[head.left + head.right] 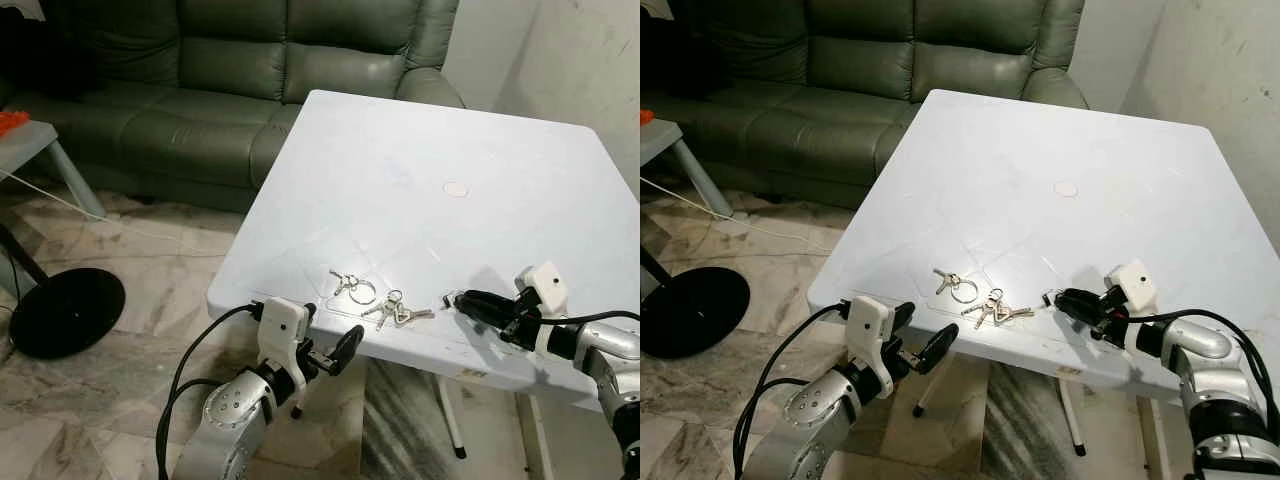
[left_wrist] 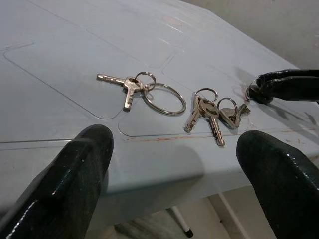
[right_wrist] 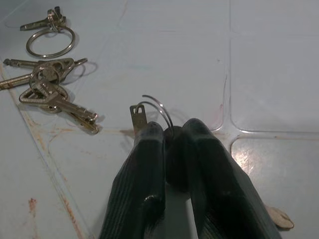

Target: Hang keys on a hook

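Observation:
Two bunches of keys lie near the front edge of the white table: one with a large ring and one beside it to the right. My right gripper rests on the table just right of them. In the right wrist view its fingers are shut on a small wire ring with a key. My left gripper hangs open just above and in front of the table's edge, pointing at the two bunches, with nothing between its fingers.
A green leather sofa stands behind the table. On the marble floor to the left sit a black round base and a grey side table. A white wall runs along the right. A small round mark is on the tabletop.

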Tool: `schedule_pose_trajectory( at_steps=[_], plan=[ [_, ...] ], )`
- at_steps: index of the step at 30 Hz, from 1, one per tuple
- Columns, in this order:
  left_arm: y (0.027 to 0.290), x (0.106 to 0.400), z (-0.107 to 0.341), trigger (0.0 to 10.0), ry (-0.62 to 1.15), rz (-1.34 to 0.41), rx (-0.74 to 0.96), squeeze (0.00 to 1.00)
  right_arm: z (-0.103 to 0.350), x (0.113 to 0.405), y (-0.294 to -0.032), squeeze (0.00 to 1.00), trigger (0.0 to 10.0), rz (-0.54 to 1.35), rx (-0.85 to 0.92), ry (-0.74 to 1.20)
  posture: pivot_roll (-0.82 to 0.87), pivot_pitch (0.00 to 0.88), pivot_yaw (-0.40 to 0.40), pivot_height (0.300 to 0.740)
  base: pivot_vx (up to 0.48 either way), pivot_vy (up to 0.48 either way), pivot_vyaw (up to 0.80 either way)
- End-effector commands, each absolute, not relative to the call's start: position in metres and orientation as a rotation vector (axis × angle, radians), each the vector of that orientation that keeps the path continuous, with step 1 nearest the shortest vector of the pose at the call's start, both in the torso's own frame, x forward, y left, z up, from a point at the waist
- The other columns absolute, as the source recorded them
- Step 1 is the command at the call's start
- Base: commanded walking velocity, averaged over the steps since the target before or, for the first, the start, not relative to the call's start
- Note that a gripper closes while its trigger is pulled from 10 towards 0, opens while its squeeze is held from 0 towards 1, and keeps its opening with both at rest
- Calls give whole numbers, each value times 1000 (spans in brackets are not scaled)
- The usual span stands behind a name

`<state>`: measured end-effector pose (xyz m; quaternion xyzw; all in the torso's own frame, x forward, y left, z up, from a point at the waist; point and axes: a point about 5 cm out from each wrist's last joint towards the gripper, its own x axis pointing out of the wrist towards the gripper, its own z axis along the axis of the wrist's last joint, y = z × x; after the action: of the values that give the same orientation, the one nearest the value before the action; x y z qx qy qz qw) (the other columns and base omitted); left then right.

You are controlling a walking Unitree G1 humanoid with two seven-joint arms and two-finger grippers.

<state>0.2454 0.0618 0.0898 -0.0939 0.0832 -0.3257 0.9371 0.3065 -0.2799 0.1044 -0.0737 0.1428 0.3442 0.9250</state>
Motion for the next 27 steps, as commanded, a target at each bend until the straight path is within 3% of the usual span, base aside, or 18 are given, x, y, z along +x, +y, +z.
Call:
schedule_pose_trajectory(
  at_steps=[1,3,5,8,9,27],
  plan=[
    [60,245,92,10000,166,-666,-193,0,112,309,-281,0,10000,710,-149,265,-14,85,-50,740,0,0,0],
    [60,245,92,10000,167,-664,-193,0,112,310,-280,0,10000,709,-134,262,-10,86,-53,740,0,0,0],
    [60,245,92,10000,168,-663,-194,0,114,312,-279,1000,10000,706,-140,255,-9,86,-54,740,0,0,0],
    [61,245,92,10000,166,-658,-196,0,113,312,-277,1000,10000,720,-142,259,-9,86,-54,740,0,0,0],
    [61,245,92,10000,166,-656,-196,0,113,312,-277,0,10000,723,-142,260,-9,86,-54,740,0,0,0],
    [61,247,92,10000,166,-646,-205,0,110,311,-268,0,10000,779,-160,272,-3,86,-58,740,0,0,0]
  ],
)
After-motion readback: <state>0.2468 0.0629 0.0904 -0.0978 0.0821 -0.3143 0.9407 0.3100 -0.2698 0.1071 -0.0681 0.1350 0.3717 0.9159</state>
